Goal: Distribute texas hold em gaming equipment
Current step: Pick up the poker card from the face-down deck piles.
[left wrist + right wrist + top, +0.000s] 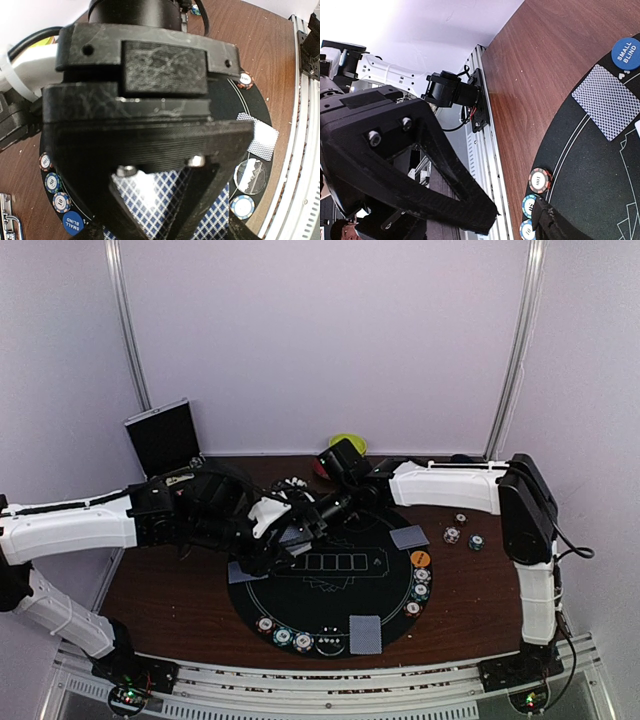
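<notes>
A round black mat [300, 592] carries striped chips [283, 636] along its rim, an orange button [420, 558] and single cards [365, 633] [409, 537] face down. My left gripper [290, 540] [160, 230] hovers over the mat's left part, part open, with blue-chequered cards [150, 200] at its fingers. Right beside it, my right gripper [318, 512] [515, 217] is open, and nothing shows between its fingers. A blue small-blind button [626, 52] [72, 223] lies at the mat's edge by a card [612, 102].
Three loose chips [452, 535] lie on the brown table right of the mat. A yellow-green bowl [347, 443] stands at the back behind the right arm, and a dark upright panel [163, 435] at the back left. An aluminium rail [485, 165] borders the near edge.
</notes>
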You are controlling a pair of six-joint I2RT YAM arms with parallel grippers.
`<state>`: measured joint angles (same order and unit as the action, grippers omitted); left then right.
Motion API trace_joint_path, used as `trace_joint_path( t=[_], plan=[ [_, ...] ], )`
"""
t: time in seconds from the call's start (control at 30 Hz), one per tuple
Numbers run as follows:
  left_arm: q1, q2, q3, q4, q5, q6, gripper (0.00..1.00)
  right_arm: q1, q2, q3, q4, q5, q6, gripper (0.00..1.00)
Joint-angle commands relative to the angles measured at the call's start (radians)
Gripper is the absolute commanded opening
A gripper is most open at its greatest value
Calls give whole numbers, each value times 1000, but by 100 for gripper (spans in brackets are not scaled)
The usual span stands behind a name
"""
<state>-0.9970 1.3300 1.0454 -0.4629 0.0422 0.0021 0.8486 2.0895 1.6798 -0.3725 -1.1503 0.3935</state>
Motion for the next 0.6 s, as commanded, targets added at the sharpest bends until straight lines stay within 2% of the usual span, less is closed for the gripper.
trace_joint_path(
  t=[0.0, 0.33, 0.57],
  plan=[
    [-6, -24, -2, 65, 2, 12, 62, -14, 10, -36, 88, -32, 69, 62],
    [-6, -33, -12, 63, -39, 12, 62, -76, -34, -118, 119, -1, 84, 47],
    [-6, -23, -14, 62, -61, 15, 62, -83, -31, -95, 23, -11, 8, 42]
  ],
)
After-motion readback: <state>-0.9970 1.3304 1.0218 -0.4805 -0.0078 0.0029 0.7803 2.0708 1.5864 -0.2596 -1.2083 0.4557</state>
